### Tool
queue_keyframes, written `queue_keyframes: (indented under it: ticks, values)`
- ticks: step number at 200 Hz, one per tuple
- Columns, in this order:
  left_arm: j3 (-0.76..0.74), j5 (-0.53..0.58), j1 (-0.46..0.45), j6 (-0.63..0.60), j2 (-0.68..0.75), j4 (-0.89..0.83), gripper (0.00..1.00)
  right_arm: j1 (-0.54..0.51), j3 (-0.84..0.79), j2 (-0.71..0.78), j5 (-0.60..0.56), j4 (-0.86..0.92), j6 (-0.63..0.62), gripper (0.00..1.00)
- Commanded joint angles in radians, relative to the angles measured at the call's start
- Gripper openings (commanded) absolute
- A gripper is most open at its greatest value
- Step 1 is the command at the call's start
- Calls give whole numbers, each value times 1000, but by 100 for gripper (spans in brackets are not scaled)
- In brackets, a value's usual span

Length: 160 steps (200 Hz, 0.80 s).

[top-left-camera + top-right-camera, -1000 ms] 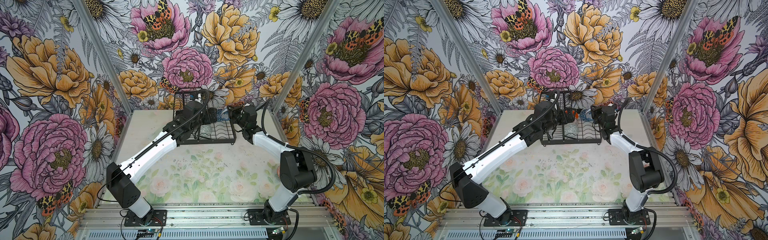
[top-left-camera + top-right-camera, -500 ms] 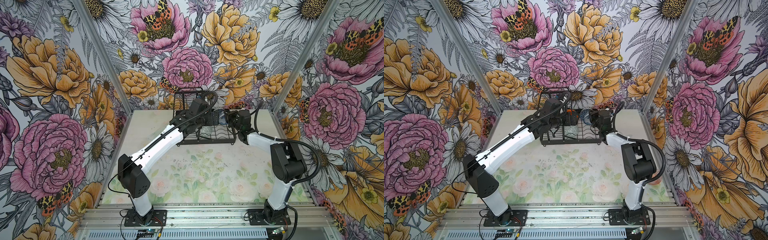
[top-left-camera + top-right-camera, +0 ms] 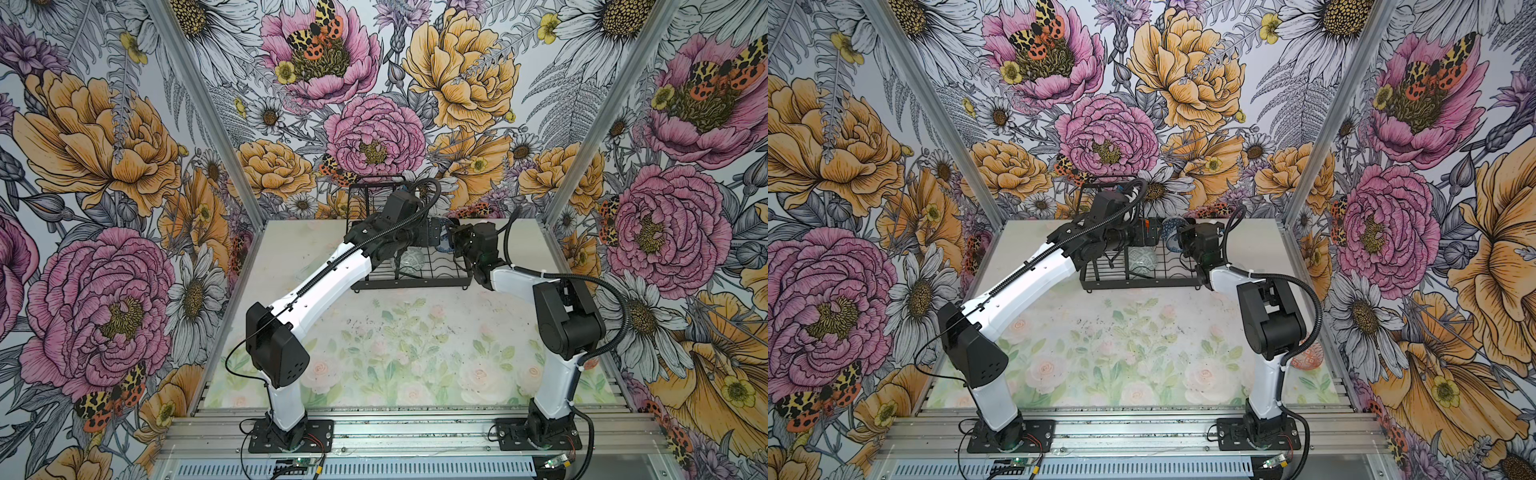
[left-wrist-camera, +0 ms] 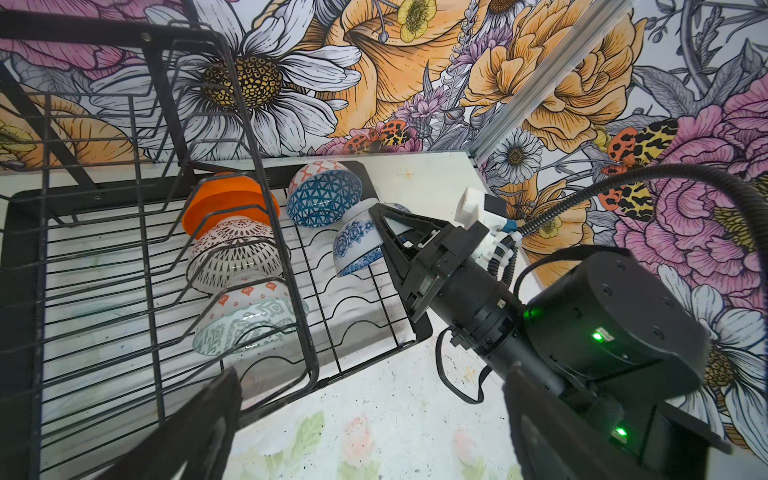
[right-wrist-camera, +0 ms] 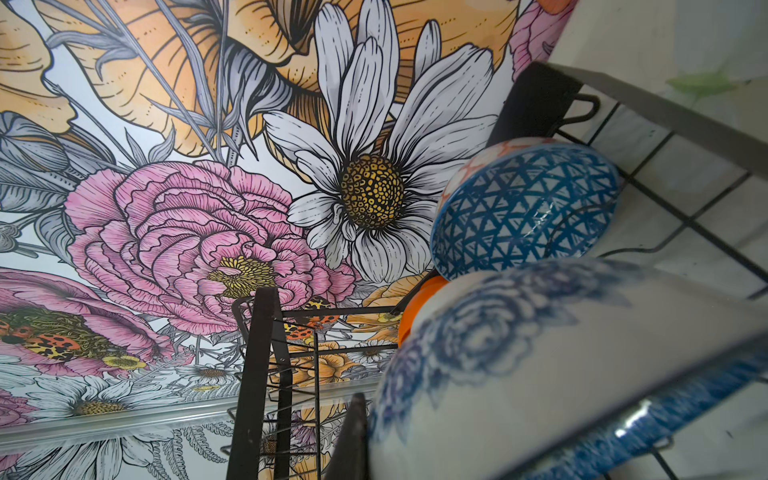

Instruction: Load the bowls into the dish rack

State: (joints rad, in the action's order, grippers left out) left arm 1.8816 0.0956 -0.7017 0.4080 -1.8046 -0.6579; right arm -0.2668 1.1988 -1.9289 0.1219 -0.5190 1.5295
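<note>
The black wire dish rack (image 4: 25, 266) (image 3: 411, 284) stands at the back of the table. In its slots lean an orange bowl (image 4: 228, 199), a white black-lattice bowl (image 4: 237, 253), a grey-green bowl (image 4: 249, 322) (image 3: 1142, 259) and a blue geometric bowl (image 4: 324, 195) (image 5: 523, 208). My right gripper (image 4: 376, 212) (image 3: 456, 241) is shut on the rim of a blue-white floral bowl (image 4: 357, 243) (image 5: 540, 374), which sits tilted over the rack's right end. My left gripper (image 4: 374, 436) (image 3: 434, 232) hangs open above the rack's front edge, holding nothing. A red-orange patterned bowl (image 3: 1308, 358) lies on the table behind the right arm.
The rack's raised wire basket tier (image 4: 124, 104) rises at its left end, close to the back wall. Metal corner posts (image 3: 552, 208) and flowered walls enclose the table. A floral mat (image 3: 395, 353) covers the table in front of the rack.
My right gripper has carried the floral bowl leftward into the rack's right end. The left arm has stretched farther right over the rack, still open.
</note>
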Motion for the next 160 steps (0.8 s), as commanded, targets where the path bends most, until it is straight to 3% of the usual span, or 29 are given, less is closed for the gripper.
queue_keyframes:
  ticks: [1, 160]
  values:
    - [15, -1, 8, -16, 14, -25, 99, 7, 36, -18, -1, -110, 6, 0]
    - [-29, 28, -9, -10, 71, -75, 99, 16, 61, -73, 11, -125, -15, 0]
